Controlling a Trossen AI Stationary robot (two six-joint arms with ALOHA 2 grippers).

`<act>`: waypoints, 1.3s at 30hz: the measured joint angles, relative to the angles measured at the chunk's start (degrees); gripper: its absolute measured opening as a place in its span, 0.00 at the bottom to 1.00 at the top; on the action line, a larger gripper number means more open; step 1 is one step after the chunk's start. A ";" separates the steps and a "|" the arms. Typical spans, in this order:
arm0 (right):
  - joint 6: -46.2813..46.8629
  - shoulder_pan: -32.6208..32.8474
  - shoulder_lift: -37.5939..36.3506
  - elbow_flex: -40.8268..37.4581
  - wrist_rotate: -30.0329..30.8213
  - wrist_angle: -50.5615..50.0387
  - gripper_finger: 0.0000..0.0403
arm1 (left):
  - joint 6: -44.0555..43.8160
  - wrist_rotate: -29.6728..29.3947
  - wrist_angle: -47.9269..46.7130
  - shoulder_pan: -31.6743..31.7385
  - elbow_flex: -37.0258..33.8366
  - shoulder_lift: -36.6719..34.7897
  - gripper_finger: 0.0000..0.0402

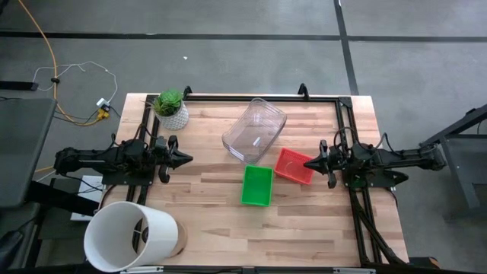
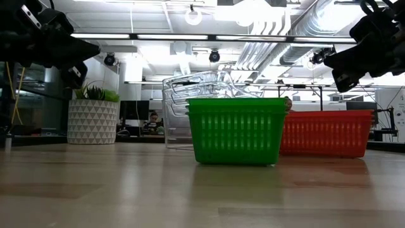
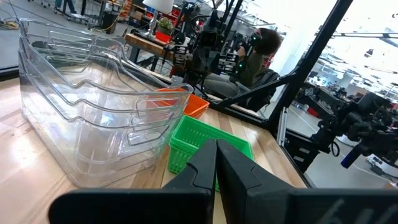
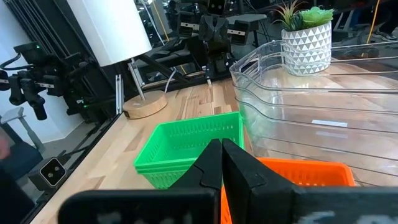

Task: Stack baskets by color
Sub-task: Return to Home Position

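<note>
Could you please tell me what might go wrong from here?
The bright red mesh plastic basket lies close to the right arm's shut jaws; a low swing might nudge it. The clear plastic bins sit close to the bright green mesh basket; a knock could shift both.

Three clear bins [image 1: 255, 129], two basket stacks [image 1: 257, 186] [image 1: 294, 165]

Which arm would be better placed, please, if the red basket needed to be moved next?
Right, I'd judge: the right gripper hovers just beside the red basket, while the left gripper hangs on the far side, near the potted plant.
</note>
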 joint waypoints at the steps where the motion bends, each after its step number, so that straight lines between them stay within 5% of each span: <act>1: 0.00 0.00 0.00 0.00 0.00 0.00 0.00 | 0.00 0.00 0.00 0.00 -0.02 0.00 0.00; 14: 0.00 0.00 0.00 0.00 0.02 -0.02 0.00 | -0.07 -0.10 0.00 0.02 -0.02 0.00 0.00; 20: 0.00 -0.01 0.00 0.00 0.04 -0.03 0.00 | 8.06 -9.16 1.07 0.31 0.02 0.66 0.00; 29: 0.00 -0.01 0.00 0.00 0.04 -0.04 0.00 | 9.95 -10.91 1.16 -1.87 0.02 -0.27 0.00; 36: 0.01 -0.02 0.01 0.00 0.04 -0.02 0.00 | 13.26 -10.15 3.41 -8.45 0.02 -2.49 0.00; 39: 0.01 -0.02 -0.01 0.00 0.04 -0.03 0.00 | 14.85 -4.56 0.76 -9.85 0.02 -2.44 0.00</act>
